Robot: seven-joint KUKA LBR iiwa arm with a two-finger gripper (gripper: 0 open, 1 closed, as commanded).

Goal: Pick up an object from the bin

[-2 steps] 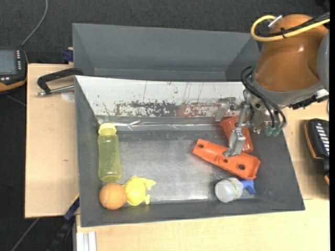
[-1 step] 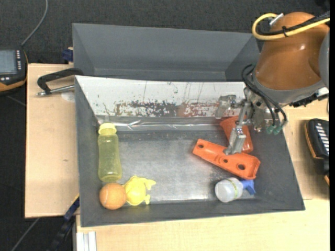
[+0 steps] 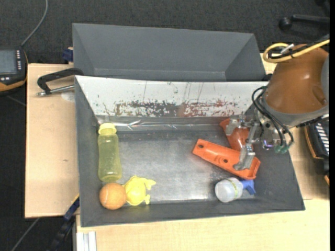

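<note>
Claw (image 3: 245, 158) hanging at the bin's (image 3: 157, 163) 3 o'clock
It's sitting over an orange plastic piece (image 3: 217, 155); can't tell if it's clenched.

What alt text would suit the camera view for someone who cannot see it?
A robot arm's gripper hangs over a flat orange plastic piece at the right of a grey metal bin. A white bottle lies nearby; a yellow bottle, orange ball and yellow toy lie left.

You'll find the long orange plastic tool (image 3: 215, 154) lying flat on the right half of the bin (image 3: 157, 161) floor, slanting down toward the right wall.
</note>
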